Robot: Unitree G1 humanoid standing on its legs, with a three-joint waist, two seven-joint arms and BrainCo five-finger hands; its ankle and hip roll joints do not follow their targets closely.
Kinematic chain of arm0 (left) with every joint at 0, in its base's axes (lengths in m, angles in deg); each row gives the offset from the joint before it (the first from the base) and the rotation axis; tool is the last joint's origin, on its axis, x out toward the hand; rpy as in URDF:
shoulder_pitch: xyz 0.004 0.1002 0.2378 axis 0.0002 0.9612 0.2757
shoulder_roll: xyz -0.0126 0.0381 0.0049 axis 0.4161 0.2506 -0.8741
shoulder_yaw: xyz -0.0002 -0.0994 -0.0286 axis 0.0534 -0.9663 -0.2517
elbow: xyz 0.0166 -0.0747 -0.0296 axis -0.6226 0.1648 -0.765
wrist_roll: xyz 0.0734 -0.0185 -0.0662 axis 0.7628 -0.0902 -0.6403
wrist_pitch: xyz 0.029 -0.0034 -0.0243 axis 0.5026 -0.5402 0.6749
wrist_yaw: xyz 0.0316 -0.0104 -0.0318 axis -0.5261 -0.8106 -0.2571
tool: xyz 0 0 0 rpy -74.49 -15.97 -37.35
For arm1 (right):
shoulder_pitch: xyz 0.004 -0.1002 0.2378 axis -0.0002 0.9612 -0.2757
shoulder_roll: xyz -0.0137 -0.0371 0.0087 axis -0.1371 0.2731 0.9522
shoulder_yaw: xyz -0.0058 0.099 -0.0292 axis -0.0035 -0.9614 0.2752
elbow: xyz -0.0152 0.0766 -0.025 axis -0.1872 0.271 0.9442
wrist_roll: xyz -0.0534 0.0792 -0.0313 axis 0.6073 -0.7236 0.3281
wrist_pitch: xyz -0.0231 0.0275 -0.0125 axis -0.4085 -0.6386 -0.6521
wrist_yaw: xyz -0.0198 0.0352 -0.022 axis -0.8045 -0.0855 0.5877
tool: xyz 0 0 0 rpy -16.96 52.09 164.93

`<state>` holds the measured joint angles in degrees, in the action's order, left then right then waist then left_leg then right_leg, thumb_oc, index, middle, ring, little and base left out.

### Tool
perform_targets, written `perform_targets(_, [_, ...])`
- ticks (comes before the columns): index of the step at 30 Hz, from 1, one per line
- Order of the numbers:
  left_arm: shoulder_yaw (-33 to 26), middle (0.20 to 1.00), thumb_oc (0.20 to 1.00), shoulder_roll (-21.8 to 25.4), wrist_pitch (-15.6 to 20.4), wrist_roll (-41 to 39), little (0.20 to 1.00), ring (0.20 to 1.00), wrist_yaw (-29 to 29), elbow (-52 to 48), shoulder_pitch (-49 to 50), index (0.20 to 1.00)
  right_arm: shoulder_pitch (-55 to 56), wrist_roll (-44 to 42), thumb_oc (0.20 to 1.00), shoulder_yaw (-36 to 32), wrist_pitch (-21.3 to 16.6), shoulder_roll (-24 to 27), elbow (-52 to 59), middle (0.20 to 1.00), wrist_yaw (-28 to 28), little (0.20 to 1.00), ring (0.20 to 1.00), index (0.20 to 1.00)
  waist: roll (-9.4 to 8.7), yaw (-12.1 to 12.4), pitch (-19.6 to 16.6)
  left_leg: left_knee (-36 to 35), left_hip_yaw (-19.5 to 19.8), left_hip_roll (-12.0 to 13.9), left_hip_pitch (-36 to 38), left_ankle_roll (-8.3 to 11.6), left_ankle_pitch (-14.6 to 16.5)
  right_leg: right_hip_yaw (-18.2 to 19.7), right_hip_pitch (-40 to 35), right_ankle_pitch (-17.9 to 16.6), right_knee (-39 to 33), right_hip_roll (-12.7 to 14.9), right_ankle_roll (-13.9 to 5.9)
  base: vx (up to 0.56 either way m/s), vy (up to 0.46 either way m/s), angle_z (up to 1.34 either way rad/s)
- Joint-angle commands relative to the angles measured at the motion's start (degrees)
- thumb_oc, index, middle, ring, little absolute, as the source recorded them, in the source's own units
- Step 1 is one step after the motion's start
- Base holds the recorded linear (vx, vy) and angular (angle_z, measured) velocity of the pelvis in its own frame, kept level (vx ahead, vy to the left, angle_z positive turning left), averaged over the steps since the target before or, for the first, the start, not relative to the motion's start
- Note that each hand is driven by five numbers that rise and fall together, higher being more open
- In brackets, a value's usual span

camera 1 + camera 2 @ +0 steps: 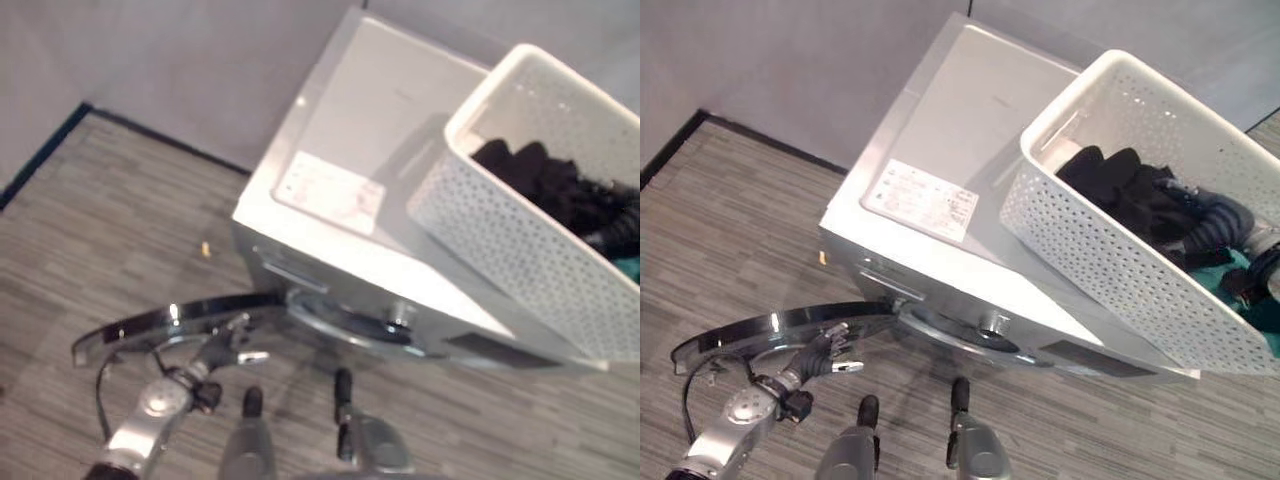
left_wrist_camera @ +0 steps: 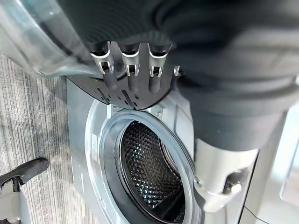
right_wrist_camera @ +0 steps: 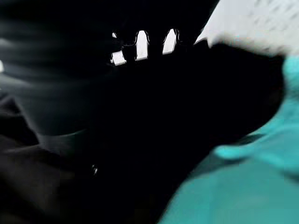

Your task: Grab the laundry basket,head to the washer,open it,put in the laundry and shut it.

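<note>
Two head-mounted eye views look steeply down from slightly offset spots, sharing the white front-loading washing machine (image 1: 940,200), its swung-open round glass door (image 1: 780,328) and the white perforated plastic laundry basket (image 1: 1120,270) on top. The left wrist view faces the drum opening (image 2: 149,172) from very near. The right wrist view sits pressed close against dark and teal cloth (image 3: 243,186).

You've got the washer (image 1: 940,190) angled across the frame, its door (image 1: 780,328) swung wide open to the left over the wood-grain floor (image 1: 730,220). Your left hand (image 1: 825,352) sits right at the door's inner edge, fingers straight and touching it. The white perforated basket (image 1: 1110,260) rests tilted on the washer's top, right side. You can see black laundry (image 1: 1120,200) piled inside, with teal cloth (image 1: 1230,270) at the far right end. A label (image 1: 925,198) lies flat on the top.
</note>
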<state>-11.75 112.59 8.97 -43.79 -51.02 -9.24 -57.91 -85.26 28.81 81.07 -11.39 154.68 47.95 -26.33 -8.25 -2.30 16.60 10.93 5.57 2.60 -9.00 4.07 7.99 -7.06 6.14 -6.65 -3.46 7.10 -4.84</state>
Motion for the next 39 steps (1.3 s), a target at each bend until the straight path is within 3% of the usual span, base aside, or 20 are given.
perform_targets(1, [0.0, 1.0, 1.0, 1.4, 2.8, -0.7, 1.0, 1.0, -0.6, -5.3, -1.5, 1.0, -8.0, 1.3, 1.0, 4.1, -0.5, -1.1, -0.2, 1.0, -0.1, 1.0, 1.0, 1.0, -0.5, 1.9, 1.8, -5.2, -1.7, 2.9, 1.9, -1.89, -0.8, -0.4, 3.3, 3.0, 6.3, 5.0, -4.43, -0.03, -0.039, 0.04])
perform_targets(4, [0.5, 1.0, 1.0, 1.6, 2.9, -0.4, 1.0, 1.0, -0.5, -6.1, -2.5, 1.0, -9.6, 0.4, 1.0, 8.6, -0.4, -0.2, 3.6, 1.0, 2.5, 1.0, 1.0, 1.0, -0.92, 2.4, 2.1, -5.3, -1.2, 3.1, 1.4, -1.75, -1.2, -0.8, 3.3, 3.1, 6.1, 4.8, -4.34, -0.02, -0.028, 0.18])
perform_targets(7, [1.6, 1.0, 1.0, 2.4, 2.8, 0.3, 1.0, 1.0, -0.1, -6.4, -3.8, 1.0, -14.4, 3.6, 1.0, 18.8, 1.0, 1.7, 6.4, 1.0, 6.9, 1.0, 1.0, 1.0, -1.42, 3.4, 2.9, -5.3, -0.5, 3.4, 0.9, -1.54, -1.5, -1.2, 3.3, 3.3, 6.0, 4.4, -4.13, -0.02, -0.044, 0.03])
perform_targets(9, [1.6, 1.0, 1.0, 2.3, 2.8, 0.3, 1.0, 1.0, -0.3, -6.5, -4.2, 1.0, -16.1, 4.6, 1.0, 21.9, 1.6, 1.5, 6.0, 1.0, 7.6, 1.0, 1.0, 1.0, -1.49, 3.5, 3.2, -5.3, 0.0, 3.4, 0.4, -1.46, -1.8, -1.6, 3.2, 3.4, 5.8, 4.4, -4.11, -0.01, -0.041, 0.08])
perform_targets(10, [1.6, 1.0, 1.0, 2.4, 2.8, 0.3, 1.0, 1.0, -0.5, -6.4, -4.4, 1.0, -16.0, 5.2, 0.849, 22.5, 1.8, 1.2, 4.8, 0.849, 7.5, 0.849, 0.849, 0.849, -1.38, 3.6, 3.3, -5.5, 0.4, 3.4, 0.0, -1.37, -2.1, -1.8, 3.2, 3.4, 5.6, 4.3, -4.04, -0.01, -0.032, 0.16])
perform_targets(11, [1.7, 1.0, 1.0, 2.5, 2.7, 0.3, 1.0, 1.0, -0.5, -6.4, -4.5, 1.0, -16.0, 5.4, 0.476, 22.6, 1.7, 0.9, 3.9, 0.476, 7.3, 0.476, 0.476, 0.476, -1.35, 3.7, 3.3, -5.6, 0.6, 3.4, -0.2, -1.32, -2.3, -2.0, 3.2, 3.4, 5.5, 4.3, -3.99, -0.01, -0.036, 0.24])
perform_targets(12, [1.9, 1.0, 1.0, 2.7, 2.6, 0.5, 1.0, 1.0, -0.5, -6.3, -4.6, 1.0, -15.5, 6.1, 0.2, 22.4, 1.9, 0.0, 2.0, 0.2, 6.9, 0.2, 0.2, 0.2, -1.17, 3.8, 3.0, -5.7, 0.9, 3.3, -0.6, -1.23, -2.5, -2.3, 3.1, 3.5, 5.2, 4.3, -3.91, 0.0, -0.033, 0.18])
perform_targets(17, [0.9, 1.0, 1.0, 2.8, 2.3, 0.5, 1.0, 1.0, -0.9, -6.4, -3.9, 1.0, -13.5, 10.6, 0.2, 18.4, 2.3, -3.7, -3.9, 0.2, 4.0, 0.2, 0.2, 0.2, -0.39, 4.1, 2.1, -6.0, 2.0, 3.0, -1.0, -1.32, -2.5, -2.6, 3.0, 4.1, 5.3, 4.3, -3.67, 0.01, -0.018, 0.15])
perform_targets(25, [-1.2, 1.0, 1.0, 1.2, 1.9, 0.9, 1.0, 1.0, -1.6, -5.7, -3.1, 1.0, -7.1, 17.5, 0.2, 4.6, 2.7, -11.0, -3.5, 0.2, -2.3, 0.2, 0.2, 0.2, 0.66, 3.7, 1.8, -5.8, 3.2, 2.4, -1.7, -1.95, -2.3, -2.6, 3.2, 4.9, 6.1, 4.4, -3.21, -0.01, -0.009, 0.09])
perform_targets(32, [-2.7, 1.0, 1.0, 0.4, 1.9, 1.4, 1.0, 1.0, -2.0, -5.5, -3.1, 1.0, -10.4, 24.8, 0.2, -2.9, 1.8, -13.3, -0.8, 0.2, -10.3, 0.2, 0.2, 0.2, 0.83, 3.5, 1.4, -5.4, 2.9, 2.1, -1.9, -2.45, -1.8, -1.9, 3.4, 5.0, 6.2, 4.1, -3.14, -0.01, -0.001, 0.01])
perform_targets(39, [-3.1, 1.0, 1.0, 0.7, 2.3, 1.3, 1.0, 1.0, -2.5, -5.5, -3.7, 1.0, -19.9, 31.7, 0.2, -4.5, 1.1, -12.6, 1.1, 0.2, -18.6, 0.2, 0.2, 0.2, 0.68, 3.8, 0.3, -5.0, 2.6, 2.0, -1.4, -2.84, -1.2, -1.6, 3.1, 5.1, 6.3, 4.1, -3.0, 0.0, 0.0, 0.0])
